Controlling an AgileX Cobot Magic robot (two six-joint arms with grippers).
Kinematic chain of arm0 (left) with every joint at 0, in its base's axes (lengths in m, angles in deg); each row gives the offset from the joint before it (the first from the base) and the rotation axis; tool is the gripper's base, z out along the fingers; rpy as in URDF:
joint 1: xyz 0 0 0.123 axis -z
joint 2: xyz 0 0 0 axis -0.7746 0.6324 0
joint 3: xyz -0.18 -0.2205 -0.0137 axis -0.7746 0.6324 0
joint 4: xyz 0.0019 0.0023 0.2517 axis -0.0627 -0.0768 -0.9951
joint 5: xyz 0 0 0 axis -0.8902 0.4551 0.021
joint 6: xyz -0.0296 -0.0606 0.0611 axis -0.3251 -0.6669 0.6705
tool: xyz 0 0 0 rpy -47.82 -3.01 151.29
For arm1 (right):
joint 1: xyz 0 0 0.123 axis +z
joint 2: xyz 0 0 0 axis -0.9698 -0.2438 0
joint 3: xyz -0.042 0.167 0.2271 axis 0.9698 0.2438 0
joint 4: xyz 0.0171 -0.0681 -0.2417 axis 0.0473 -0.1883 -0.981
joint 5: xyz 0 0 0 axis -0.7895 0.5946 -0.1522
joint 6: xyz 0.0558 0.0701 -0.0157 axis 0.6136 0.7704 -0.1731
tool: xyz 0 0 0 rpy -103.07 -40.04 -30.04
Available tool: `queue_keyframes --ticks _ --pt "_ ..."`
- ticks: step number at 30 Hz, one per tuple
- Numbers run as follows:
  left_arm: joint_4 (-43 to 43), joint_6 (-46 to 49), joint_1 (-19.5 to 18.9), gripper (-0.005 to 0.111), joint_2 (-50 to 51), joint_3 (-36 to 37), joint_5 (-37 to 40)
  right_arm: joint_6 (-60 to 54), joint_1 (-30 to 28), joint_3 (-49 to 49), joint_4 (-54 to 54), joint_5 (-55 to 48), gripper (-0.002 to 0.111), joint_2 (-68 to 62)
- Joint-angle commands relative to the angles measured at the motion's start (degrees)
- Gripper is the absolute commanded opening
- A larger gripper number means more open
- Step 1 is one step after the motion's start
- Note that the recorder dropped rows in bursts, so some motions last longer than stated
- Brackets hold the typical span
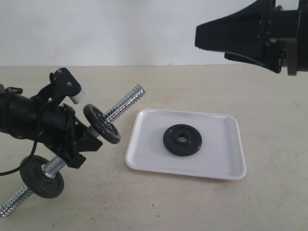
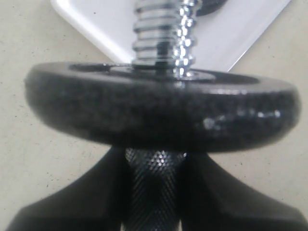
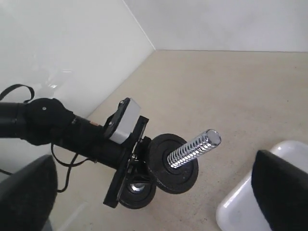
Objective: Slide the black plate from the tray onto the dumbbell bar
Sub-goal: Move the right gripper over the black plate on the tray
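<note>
My L gripper (image 1: 76, 147) is clamped on dumbbell bar (image 1: 126, 104) at its knurled mid, R gripper (image 1: 202, 36) hangs high, fingers wide apart, empty; black plate (image 1: 171, 139), matte w/ centre hole, lies flat mid tray (image 1: 144, 154).

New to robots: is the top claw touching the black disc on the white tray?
Apart. The exterior view shows the right gripper raised well clear of the black plate.

Beige tabletop (image 1: 192, 207), matte, w/ small dark specks. Flat on it: white tray (image 1: 144, 154), just ahead of upper tip of dumbbell bar (image 1: 125, 103) held in L gripper (image 1: 74, 148), and well below R gripper (image 1: 211, 45). Bar's lower threaded end near surface behind L gripper; contact unclear.
</note>
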Motion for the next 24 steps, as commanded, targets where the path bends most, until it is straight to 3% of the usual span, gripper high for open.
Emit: queue_keyframes --ticks 1,6,12,19,24 --pt "4.38 -0.79 0.13 0.004 -2.71 -1.44 0.73 -2.21 0.10 -0.73 -5.23 3.26 0.105 0.10" --pt "4.38 -0.79 0.13 0.004 -2.71 -1.44 -0.83 14.50 5.98 -1.61 -28.95 20.14 0.105 0.10" --pt "4.38 -0.79 0.13 0.004 -2.71 -1.44 -2.38 29.18 16.44 -1.73 -41.84 32.59 0.105 -1.26" --pt "4.38 -0.79 0.13 0.004 -2.71 -1.44 -3.06 58.55 19.41 -8.46 -58.09 28.40 0.105 -12.17" --pt "4.38 -0.79 0.13 0.004 -2.71 -1.44 -3.47 60.53 20.54 -14.36 -59.57 28.27 0.105 -18.58"
